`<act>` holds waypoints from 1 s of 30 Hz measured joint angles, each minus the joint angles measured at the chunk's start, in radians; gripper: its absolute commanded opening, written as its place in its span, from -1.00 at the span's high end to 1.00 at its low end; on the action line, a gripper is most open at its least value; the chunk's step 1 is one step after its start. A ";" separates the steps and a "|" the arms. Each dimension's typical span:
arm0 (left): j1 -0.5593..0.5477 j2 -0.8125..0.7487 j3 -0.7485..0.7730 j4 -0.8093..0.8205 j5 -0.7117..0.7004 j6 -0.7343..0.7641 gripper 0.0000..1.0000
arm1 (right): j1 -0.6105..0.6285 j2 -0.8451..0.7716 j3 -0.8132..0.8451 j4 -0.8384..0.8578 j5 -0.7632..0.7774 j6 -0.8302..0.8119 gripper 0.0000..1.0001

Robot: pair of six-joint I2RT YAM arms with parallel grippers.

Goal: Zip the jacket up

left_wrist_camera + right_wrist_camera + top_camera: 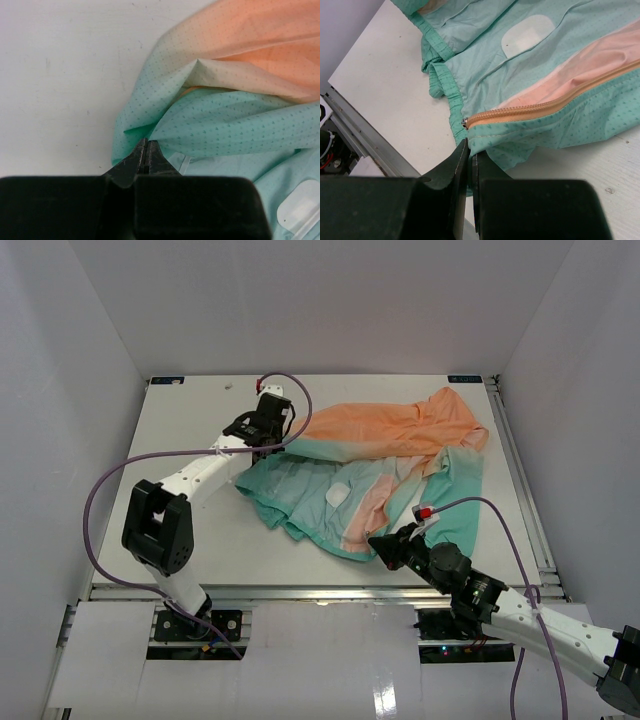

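Gripping, left: left gripper [145, 146] has its jaws pressed together, tips at a teal fold of the jacket [225, 120]; cannot tell if cloth is caught.
Gripping, right: right gripper [469, 150] is likewise closed, tips at the teal hem just beside the zipper [535, 106] end.
Jacket: crumpled on the table [190, 420], orange part far, teal part near.

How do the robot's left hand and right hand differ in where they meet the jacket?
The left hand sits at the jacket's left edge; the right hand sits at its near hem. The left hand's tips touch a plain teal fold; the right hand's tips sit beside the zipper's lower end. Both are shut.
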 measured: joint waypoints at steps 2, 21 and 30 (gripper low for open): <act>0.000 0.000 -0.002 -0.004 0.017 -0.001 1.00 | 0.000 -0.003 0.000 -0.001 0.000 0.000 0.84; -0.038 -0.182 -0.183 0.055 0.839 -0.161 1.00 | 0.000 -0.031 0.000 -0.002 0.000 0.005 0.84; -0.019 0.086 -0.211 -0.108 0.402 -0.196 0.01 | 0.000 -0.051 0.000 -0.009 0.000 0.005 0.84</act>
